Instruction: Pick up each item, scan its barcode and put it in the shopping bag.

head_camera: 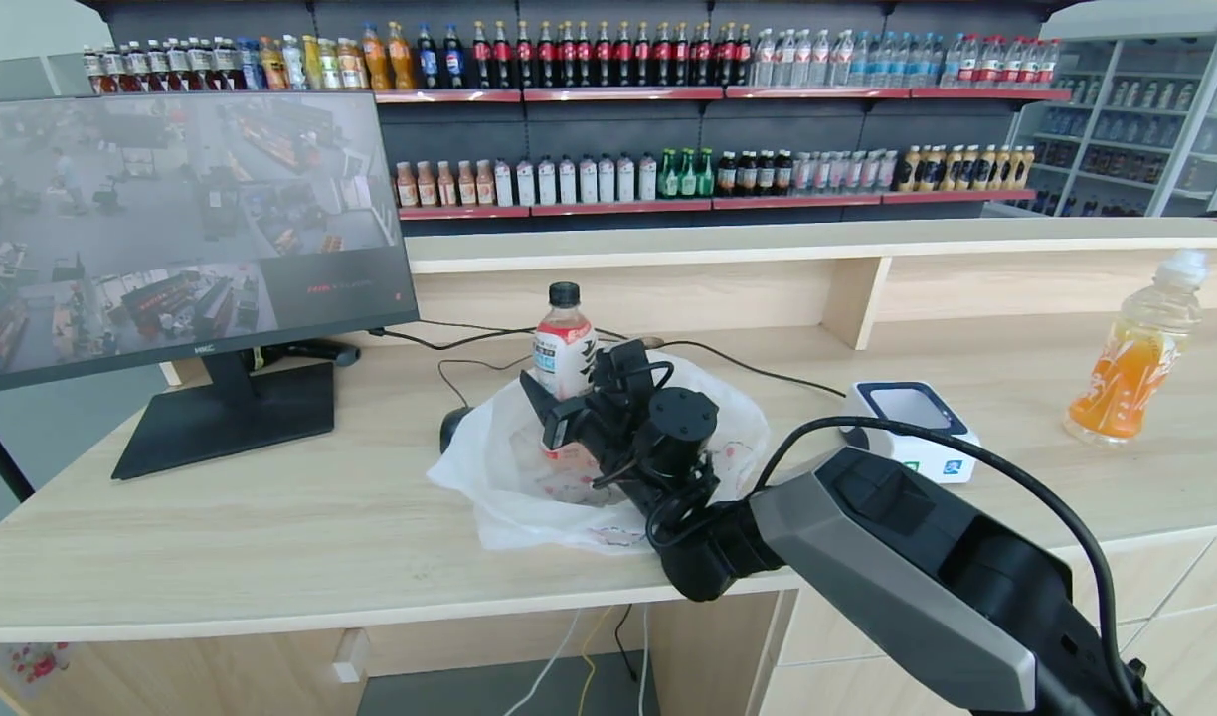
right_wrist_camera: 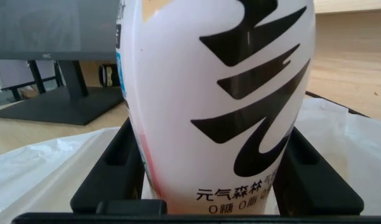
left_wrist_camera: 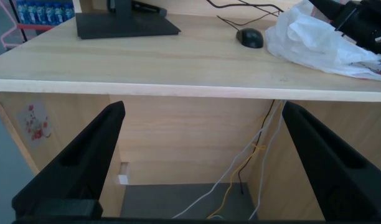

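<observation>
Head view: bottle (head_camera: 563, 350) over shopping bag (head_camera: 489, 482)

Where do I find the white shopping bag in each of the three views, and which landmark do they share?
Head view: shopping bag at the centre, on the counter.
Left wrist view: the shopping bag lies beside the mouse.
Right wrist view: the shopping bag spreads beneath the bottle.
Shared landmark: the monitor's black base.
</observation>
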Motion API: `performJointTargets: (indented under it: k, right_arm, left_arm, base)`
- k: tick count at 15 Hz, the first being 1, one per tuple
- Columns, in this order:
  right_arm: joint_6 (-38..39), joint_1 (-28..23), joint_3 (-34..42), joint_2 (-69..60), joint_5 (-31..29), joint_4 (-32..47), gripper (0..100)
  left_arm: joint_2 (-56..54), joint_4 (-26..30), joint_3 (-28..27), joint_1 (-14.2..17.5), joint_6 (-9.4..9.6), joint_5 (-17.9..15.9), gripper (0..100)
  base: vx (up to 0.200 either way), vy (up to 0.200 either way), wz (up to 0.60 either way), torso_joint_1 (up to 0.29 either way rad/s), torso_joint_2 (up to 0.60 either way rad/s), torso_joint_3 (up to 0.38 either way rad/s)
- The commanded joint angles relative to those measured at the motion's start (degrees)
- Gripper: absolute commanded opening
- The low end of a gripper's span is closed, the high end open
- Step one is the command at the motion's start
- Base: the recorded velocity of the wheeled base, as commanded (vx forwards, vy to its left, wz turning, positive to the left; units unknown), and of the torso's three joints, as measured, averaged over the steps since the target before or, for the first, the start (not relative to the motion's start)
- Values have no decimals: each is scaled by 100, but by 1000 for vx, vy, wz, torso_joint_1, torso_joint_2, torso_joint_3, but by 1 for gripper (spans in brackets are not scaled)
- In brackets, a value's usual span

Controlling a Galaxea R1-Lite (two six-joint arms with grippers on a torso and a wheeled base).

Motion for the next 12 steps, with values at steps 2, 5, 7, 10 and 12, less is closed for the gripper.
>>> performJointTargets:
  k: [2,5,7,10,12]
  right_arm:
    - [-7,9,6,38,-2,5,0]
    - [1,35,24,12,-20,-4,0]
    - [10,44,59,12,-28,-65,0]
    - [19,35,76,-6,-28,-83,100]
    - [19,35,76,3,-37,-179,100]
  left_arm:
    - [-2,0,0,0,9,1,100]
    - [-2,0,0,0,0,1,100]
    - [-2,0,0,0,0,1,100]
    - [-2,0,0,0,0,1,100]
    - [-2,0,0,0,0,1,100]
  base:
    - [0,0,0,0,0,0]
    - [0,0,0,0,0,0]
    - [0,0,0,0,0,0]
    - [0,0,0,0,0,0]
    - [0,0,0,0,0,0]
